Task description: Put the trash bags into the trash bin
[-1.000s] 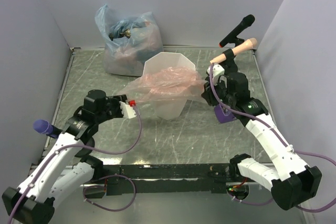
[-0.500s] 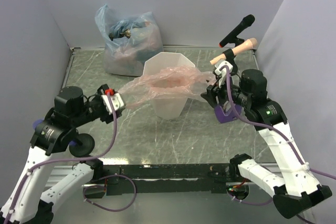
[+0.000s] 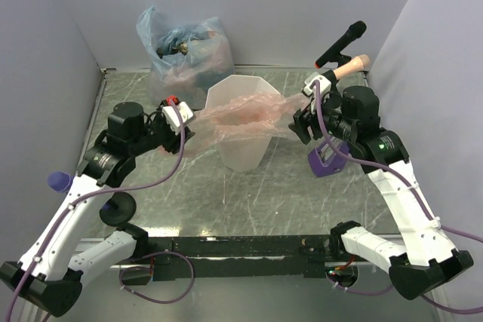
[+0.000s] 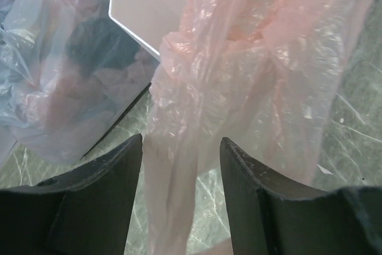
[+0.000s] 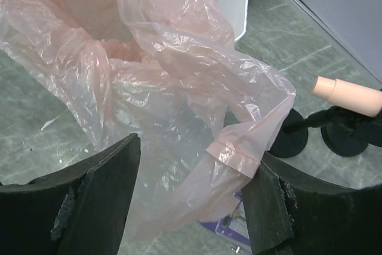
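Draped across the open top of the white trash bin [image 3: 241, 152] at mid-table and sagging into it: the pink trash bag [image 3: 245, 115], ends trailing over both sides. Spread wide, clamping nothing: left gripper [image 4: 181, 141] and right gripper [image 5: 197, 153], film loose between the fingers.

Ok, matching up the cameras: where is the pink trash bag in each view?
Top external: the pink trash bag lies centre, draped across the mouth of the white trash bin.
Left wrist: the bag fills centre and right, top to bottom.
Right wrist: the bag spreads from upper left through centre.
Shared landmark: the bin, top left of centre on left wrist, top right of centre on right wrist.
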